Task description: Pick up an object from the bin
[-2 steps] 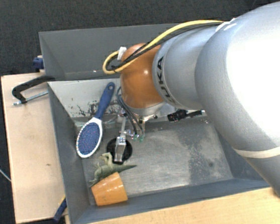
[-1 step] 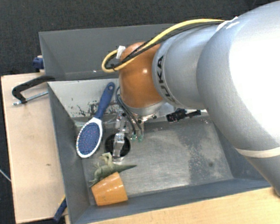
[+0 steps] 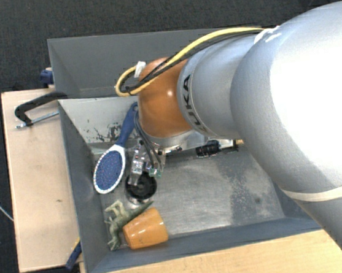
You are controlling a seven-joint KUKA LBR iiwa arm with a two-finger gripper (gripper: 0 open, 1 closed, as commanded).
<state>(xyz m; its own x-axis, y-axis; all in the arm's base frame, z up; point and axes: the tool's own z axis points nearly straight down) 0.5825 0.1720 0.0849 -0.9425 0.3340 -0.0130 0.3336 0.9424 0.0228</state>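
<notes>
1. While I watched through the camera view, the grey bin (image 3: 82,193) held a few loose things, most gathered toward its left end.
2. A blue oval brush (image 3: 109,170) with a white rim lay near the left wall, its blue handle running up under the arm's orange cover (image 3: 158,106).
3. An orange cup (image 3: 145,229) lay on its side in the near-left corner, with a small green toy (image 3: 114,223) touching its left side.
4. A short black stick-like thing (image 3: 213,149) showed beside the arm's body, well apart from the rest; I could not tell what it was.
5. The arm covered the right of the bin, and a yellow cable (image 3: 208,38) looped over its wrist.
6. The gripper (image 3: 142,167) hung low just beside the brush's head, right above a black round thing (image 3: 141,189) that sat between the brush and the cup.
7. Whether the gripper touched that black round thing or stood just clear of it, I could not tell.
8. I also could not tell whether the gripper was released or clenched.
</notes>
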